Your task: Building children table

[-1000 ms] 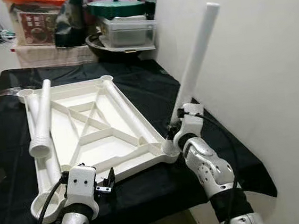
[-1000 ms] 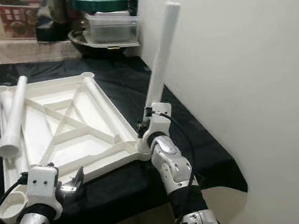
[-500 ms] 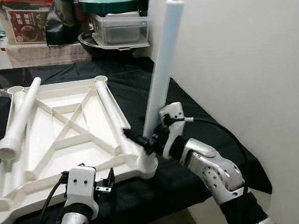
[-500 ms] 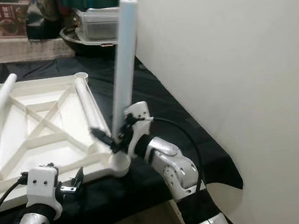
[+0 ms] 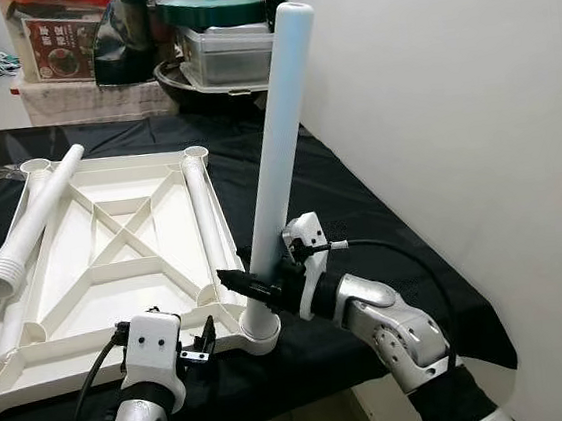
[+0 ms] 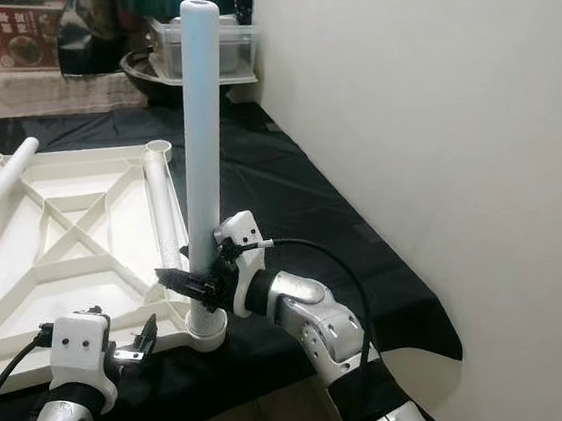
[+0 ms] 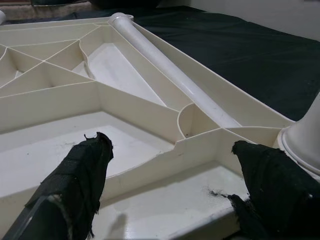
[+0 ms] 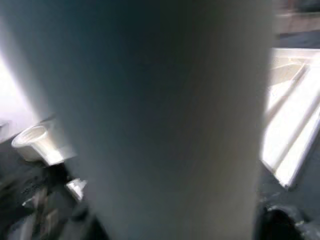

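Well beyond my right gripper, past the far edge of the desk [image 5: 382,210] with its black cloth, a green-lidded pot [image 5: 211,5] sits on a clear lidded container [image 5: 235,56]. Further left of those stands a box with an orange lid [image 5: 64,37]. A plain white wall [image 5: 451,102] rises to my right.
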Controlling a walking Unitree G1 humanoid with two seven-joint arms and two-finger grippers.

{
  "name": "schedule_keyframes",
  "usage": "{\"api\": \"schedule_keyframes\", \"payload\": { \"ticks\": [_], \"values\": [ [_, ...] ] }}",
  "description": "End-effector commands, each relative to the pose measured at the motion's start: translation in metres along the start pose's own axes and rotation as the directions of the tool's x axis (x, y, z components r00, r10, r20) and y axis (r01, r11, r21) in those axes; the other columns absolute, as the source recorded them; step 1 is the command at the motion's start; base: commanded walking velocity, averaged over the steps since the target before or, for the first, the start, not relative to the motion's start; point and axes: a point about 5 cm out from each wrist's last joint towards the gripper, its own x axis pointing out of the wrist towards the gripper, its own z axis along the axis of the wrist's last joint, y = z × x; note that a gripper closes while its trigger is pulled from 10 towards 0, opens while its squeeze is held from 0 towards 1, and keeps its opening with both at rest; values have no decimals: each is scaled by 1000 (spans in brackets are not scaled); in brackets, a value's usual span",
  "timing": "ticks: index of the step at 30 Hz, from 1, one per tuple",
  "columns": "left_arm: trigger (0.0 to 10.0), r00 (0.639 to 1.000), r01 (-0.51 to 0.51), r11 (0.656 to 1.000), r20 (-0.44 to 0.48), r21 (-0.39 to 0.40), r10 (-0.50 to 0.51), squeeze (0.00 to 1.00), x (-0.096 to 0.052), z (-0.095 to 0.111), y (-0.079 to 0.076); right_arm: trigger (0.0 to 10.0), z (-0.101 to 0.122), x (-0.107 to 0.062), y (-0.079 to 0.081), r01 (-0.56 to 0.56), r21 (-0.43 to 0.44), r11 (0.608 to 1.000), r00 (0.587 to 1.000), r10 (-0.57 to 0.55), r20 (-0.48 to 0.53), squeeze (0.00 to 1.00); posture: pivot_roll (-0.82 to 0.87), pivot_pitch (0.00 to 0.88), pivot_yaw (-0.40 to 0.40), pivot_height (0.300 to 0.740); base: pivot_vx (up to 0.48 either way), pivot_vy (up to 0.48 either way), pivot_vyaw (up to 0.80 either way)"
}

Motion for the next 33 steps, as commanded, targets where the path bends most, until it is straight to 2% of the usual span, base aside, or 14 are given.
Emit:
{"api": "schedule_keyframes", "payload": {
  "ticks": [1, 3, 4, 7, 8, 9, 10, 15, 19, 20, 22, 23, 27, 33],
  "values": [
    [10000, 1000, 7, 1000, -4, 16, -7, 0, -1, 0, -1, 0, -9, -5, -32, 308, 49, 950, 949, -303, -81, 0, 189, 0, -182, 740, 0, 0, 0],
    [10000, 1000, 9, 1000, -5, 16, -9, 0, -1, 0, -1, 0, -23, -19, -63, 691, 80, 718, 720, -675, -160, 0, 181, 0, -179, 740, 0, 0, 0],
    [10000, 1000, 10, 1000, -4, 15, -10, 0, -1, 0, -2, 0, -26, -26, -69, 770, 82, 633, 637, -753, -163, 0, 186, 0, -179, 740, 0, 0, 0],
    [10000, 1000, 9, 1000, -4, 14, -9, 0, -1, 0, -2, 0, -24, -30, -67, 814, 90, 573, 580, -802, -139, 0, 188, 0, -178, 740, 0, 0, 0],
    [10000, 1000, 8, 1000, -4, 14, -8, 0, -1, 0, -2, 0, -23, -29, -64, 812, 97, 575, 583, -801, -133, 0, 188, 0, -178, 740, 0, 0, 0],
    [10000, 1000, 10, 1000, -4, 13, -10, 0, -1, 0, -3, 1373, -21, -24, -59, 791, 98, 604, 612, -780, -131, 0, 180, 0, -173, 740, 0, 0, 0],
    [10000, 1000, 13, 1000, -4, 13, -13, 0, -1, 0, -3, 10000, -18, -18, -53, 757, 96, 646, 653, -747, -121, 0, 177, 0, -173, 740, 0, 0, 0],
    [10000, 1000, 17, 1000, -3, 12, -17, 0, 0, 0, -4, 10000, -8, -5, -43, 672, 93, 735, 741, -667, -83, 0, 178, 0, -173, 740, 0, 0, 0],
    [10000, 1000, 16, 1000, -3, 12, -16, 0, 0, 0, -4, 10000, -6, -3, -42, 671, 95, 735, 741, -667, -79, 0, 178, 0, -173, 740, 0, 0, 0],
    [10000, 1000, 15, 1000, -2, 12, -15, 0, 0, 0, -4, 10000, 0, -1, -39, 633, 101, 768, 774, -632, -40, 1000, 178, 0, -176, 740, 0, 0, 0],
    [10000, 1000, 14, 1000, -1, 12, -14, 0, 0, 0, -3, 10000, 11, 3, -31, 525, 122, 842, 847, -531, 15, 1000, 178, 0, -175, 740, 0, 0, 0],
    [10000, 1000, 14, 1000, -1, 12, -14, 0, 0, 0, -3, 10000, 18, 4, -25, 443, 115, 889, 891, -451, 54, 0, 175, 0, -172, 740, 0, 0, 0],
    [10000, 1000, 17, 1000, -4, 13, -16, 0, 0, 0, -2, 10000, 27, 2, -16, 293, 73, 953, 950, -299, 91, 0, 172, 0, -169, 740, 0, 0, 0],
    [10000, 1000, 12, 1000, -7, 16, -11, 0, -1, -1, 0, 10000, 28, -16, -32, 363, -5, 932, 927, -360, 107, 0, 159, 0, -166, 740, 0, 0, 0]
  ]
}}
